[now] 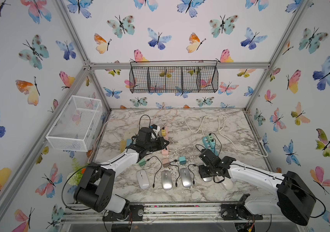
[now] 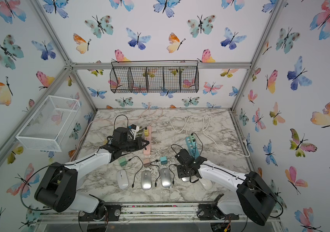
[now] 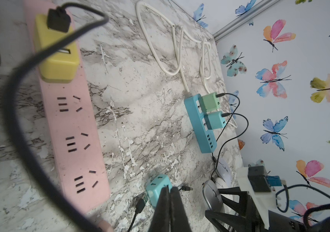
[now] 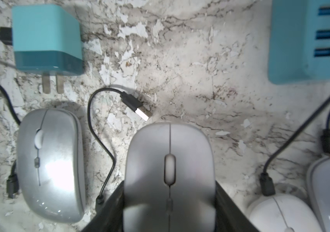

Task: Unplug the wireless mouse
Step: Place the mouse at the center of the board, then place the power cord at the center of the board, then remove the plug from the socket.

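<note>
The right gripper (image 4: 169,187) grasps the grey mouse (image 4: 169,152), one finger on each side, at the front part of the table (image 4: 200,70), between a silver mouse (image 4: 50,160) and a white mouse (image 4: 280,213). A black cable (image 4: 131,100) lies just beside it, its plug loose on the marble. The left gripper (image 3: 169,193) is clenched on a black cable, above the table and near the pink strip (image 3: 75,130).

Enclosure walls: white wallpaper (image 1: 180,36) with watercolour butterflies, held in an aluminium frame (image 1: 109,65). Floor is a grey-veined marble tabletop (image 1: 184,142), finish chipped in places. Black wire basket (image 1: 173,80) hangs on the back wall, white mesh basket (image 1: 73,124) on the side wall. Even, diffuse light.
</note>
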Action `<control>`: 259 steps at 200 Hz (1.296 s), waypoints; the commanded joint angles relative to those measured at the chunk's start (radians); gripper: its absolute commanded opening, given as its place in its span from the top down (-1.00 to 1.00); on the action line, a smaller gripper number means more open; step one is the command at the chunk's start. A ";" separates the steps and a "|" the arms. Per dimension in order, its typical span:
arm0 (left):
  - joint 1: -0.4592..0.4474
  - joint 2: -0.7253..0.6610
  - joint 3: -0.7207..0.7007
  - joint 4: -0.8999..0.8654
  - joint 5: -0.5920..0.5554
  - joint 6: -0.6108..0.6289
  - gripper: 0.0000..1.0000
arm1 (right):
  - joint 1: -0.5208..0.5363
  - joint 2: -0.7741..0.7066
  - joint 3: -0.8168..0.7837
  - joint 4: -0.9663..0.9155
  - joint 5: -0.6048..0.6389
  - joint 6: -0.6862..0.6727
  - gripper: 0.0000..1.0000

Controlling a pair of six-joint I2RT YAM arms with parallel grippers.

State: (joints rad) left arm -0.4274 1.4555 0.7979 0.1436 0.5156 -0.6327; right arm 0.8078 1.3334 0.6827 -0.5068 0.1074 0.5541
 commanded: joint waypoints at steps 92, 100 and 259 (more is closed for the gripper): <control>-0.005 -0.023 -0.018 -0.012 0.026 0.017 1.00 | 0.005 0.093 -0.022 0.053 -0.039 -0.029 -0.40; -0.005 -0.023 -0.018 -0.014 0.026 0.016 1.00 | 0.005 0.093 -0.023 0.057 -0.041 -0.029 -0.46; -0.001 -0.020 0.087 -0.316 -0.370 0.161 -0.12 | -0.012 -0.037 0.111 0.240 0.107 -0.039 -0.97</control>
State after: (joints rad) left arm -0.4274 1.4055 0.7971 -0.0914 0.2428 -0.5346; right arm 0.8085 1.2957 0.7647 -0.3187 0.1905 0.5335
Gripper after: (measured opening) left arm 0.547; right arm 0.984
